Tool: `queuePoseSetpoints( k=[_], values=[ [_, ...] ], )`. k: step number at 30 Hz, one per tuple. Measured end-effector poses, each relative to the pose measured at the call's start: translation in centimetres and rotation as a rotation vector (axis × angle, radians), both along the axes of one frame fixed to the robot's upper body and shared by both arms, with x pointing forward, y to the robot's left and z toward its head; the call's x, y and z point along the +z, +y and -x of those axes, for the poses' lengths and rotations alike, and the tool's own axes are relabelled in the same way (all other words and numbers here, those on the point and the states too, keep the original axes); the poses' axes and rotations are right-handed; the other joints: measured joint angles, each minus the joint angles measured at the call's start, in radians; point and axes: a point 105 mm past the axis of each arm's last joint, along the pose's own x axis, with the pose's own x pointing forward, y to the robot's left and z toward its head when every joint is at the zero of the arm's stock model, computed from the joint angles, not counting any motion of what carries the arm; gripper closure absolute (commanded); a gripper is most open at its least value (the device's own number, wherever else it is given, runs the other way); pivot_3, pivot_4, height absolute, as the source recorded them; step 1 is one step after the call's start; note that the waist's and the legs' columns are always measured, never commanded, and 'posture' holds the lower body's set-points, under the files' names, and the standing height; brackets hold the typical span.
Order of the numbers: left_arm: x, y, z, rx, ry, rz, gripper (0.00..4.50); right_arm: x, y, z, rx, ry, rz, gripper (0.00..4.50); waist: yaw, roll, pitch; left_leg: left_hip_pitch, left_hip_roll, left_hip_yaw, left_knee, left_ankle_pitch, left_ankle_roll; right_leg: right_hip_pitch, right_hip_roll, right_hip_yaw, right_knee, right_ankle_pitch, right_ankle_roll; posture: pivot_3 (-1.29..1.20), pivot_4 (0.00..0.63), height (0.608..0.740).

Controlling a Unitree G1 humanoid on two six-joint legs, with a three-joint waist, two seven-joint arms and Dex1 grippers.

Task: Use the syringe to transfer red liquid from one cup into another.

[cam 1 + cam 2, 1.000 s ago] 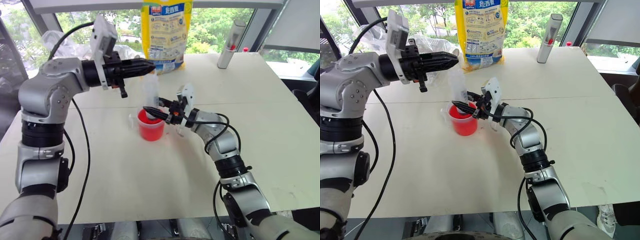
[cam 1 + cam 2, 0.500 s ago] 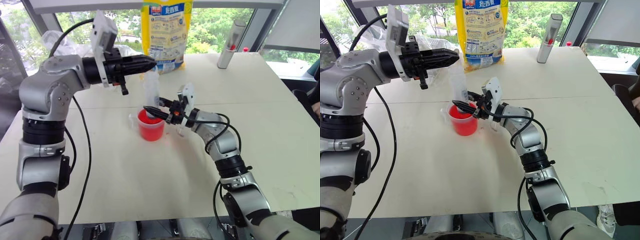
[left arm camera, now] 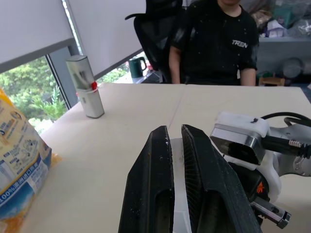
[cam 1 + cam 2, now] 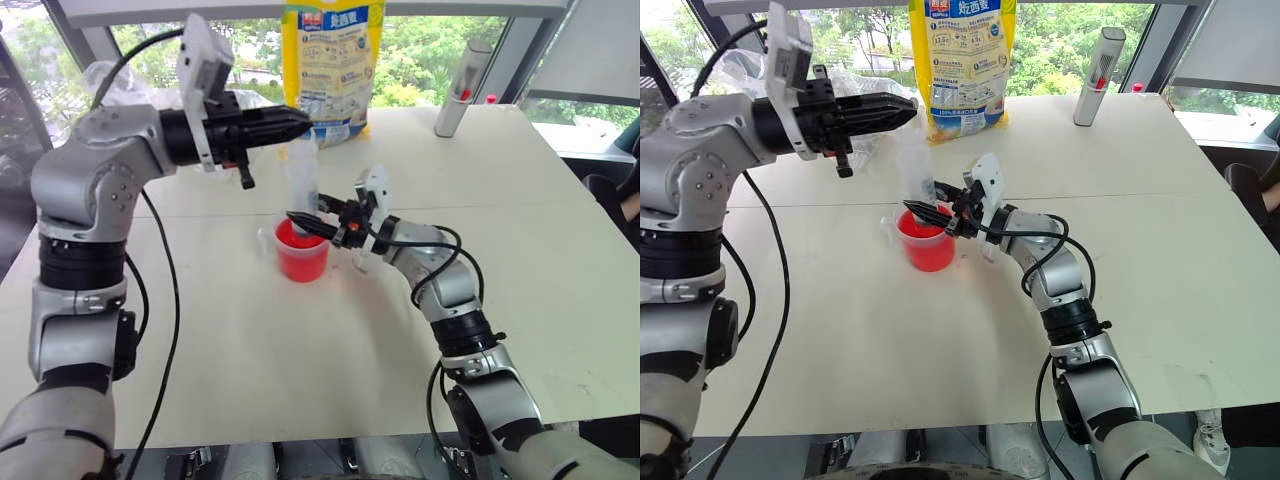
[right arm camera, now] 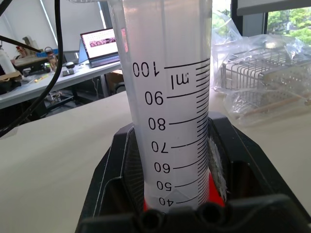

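arms: silver-grey rounded segments with black joint bands
cables: black, looping loose along both arms
left gripper (image 4: 300, 125): two black ribbed fingers
right gripper (image 4: 298, 221): black fingers
wrists: white camera housings

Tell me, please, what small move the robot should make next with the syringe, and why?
Probably open the left gripper to let go. The right gripper is shut on the syringe, which stands upright in the red cup, and the barrel above the jaws looks clear, not red.
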Motion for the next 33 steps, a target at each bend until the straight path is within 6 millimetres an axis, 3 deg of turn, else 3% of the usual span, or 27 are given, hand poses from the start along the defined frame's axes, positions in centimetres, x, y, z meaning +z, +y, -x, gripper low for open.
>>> queuePoseSetpoints(
  k=[4,9,10,23,28,33],
  values=[
    [0.7,0.6,0.1,0.027,-0.031,0.028,2.77,-0.7,0.7,0.6,0.037,0.007,0.039,3.09,-0.003,0.0,0.0,0.0,0.0,0.0,0.0,0.0,0.0,0.0,0.0,0.0,0.0,0.0,0.0,0.0,0.15,0.74],
    [1.6,1.4,0.4,0.061,-0.07,0.046,0.2,-1.2,1.5,1.2,0.075,0.013,0.06,3.09,0.0,0.0,0.0,0.0,0.0,0.0,0.0,0.0,0.0,0.0,0.0,0.0,0.0,0.0,0.0,0.0,0.15,0.74],
    [1.7,1.6,0.4,0.067,-0.075,0.046,0.06,-1.1,1.5,1.2,0.073,0.012,0.059,3.09,0.0,0.0,0.0,0.0,0.0,0.0,0.0,0.0,0.0,0.0,0.0,0.0,0.0,0.0,0.0,0.0,0.15,0.74],
    [2.0,3.0,0.4,0.127,-0.077,0.085,0.06,0.6,1.4,0.6,0.047,-0.035,0.04,3.09,0.0,0.0,0.0,0.0,0.0,0.0,0.0,0.0,0.0,0.0,0.0,0.0,0.0,0.0,0.0,0.0,0.15,0.74],
    [2.6,3.7,0.5,0.147,-0.08,0.119,0.06,2.1,1.1,0.2,0.028,-0.067,0.015,3.09,0.0,0.0,0.0,0.0,0.0,0.0,0.0,0.0,0.0,0.0,0.0,0.0,0.0,0.0,0.0,0.0,0.15,0.74],
    [2.9,4.5,0.5,0.18,-0.083,0.129,0.06,4.0,-0.5,0.1,-0.011,-0.042,-0.038,3.09,0.001,0.0,0.0,0.0,0.001,0.0,0.0,0.0,0.0,0.0,-0.001,0.0,0.0,0.0,0.0,0.0,0.15,0.74]
  ],
)
